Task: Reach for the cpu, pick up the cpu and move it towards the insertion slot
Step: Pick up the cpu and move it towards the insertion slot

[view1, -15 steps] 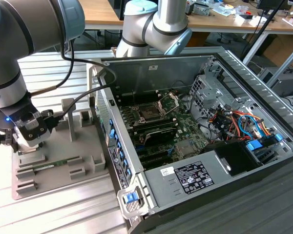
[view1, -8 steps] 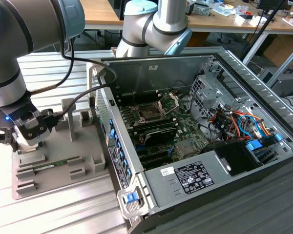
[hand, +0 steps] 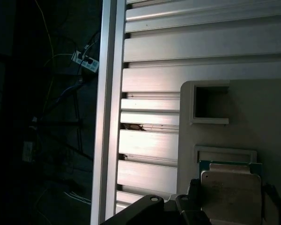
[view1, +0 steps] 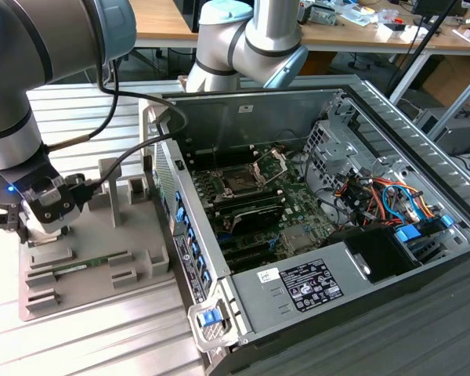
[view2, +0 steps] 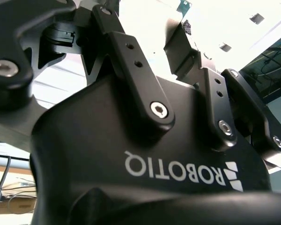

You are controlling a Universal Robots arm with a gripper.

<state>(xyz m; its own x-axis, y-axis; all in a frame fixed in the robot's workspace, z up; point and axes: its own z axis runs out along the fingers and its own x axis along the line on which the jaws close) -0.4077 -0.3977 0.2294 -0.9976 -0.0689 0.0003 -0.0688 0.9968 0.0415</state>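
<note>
In the first wrist view the cpu (hand: 231,194) shows as a flat square chip with a pale silvery face and a thin teal rim. It lies on the grey holder block (hand: 267,122). My gripper (hand: 232,208) has one dark finger against each side of it, so it is shut on the cpu. In the exterior view my gripper (view1: 25,227) is low over the far left end of the grey holder block (view1: 102,258), and the chip is hidden beneath it. The insertion slot (view1: 239,182), a dark square socket in a shiny frame, sits on the motherboard inside the open computer case.
A long green memory stick (view1: 82,268) lies in the holder block. The case's upright side wall (view1: 180,235) stands between the block and the motherboard. A drive cage and coloured cables (view1: 384,196) fill the case's right side. A second arm (view1: 251,39) stands behind the case.
</note>
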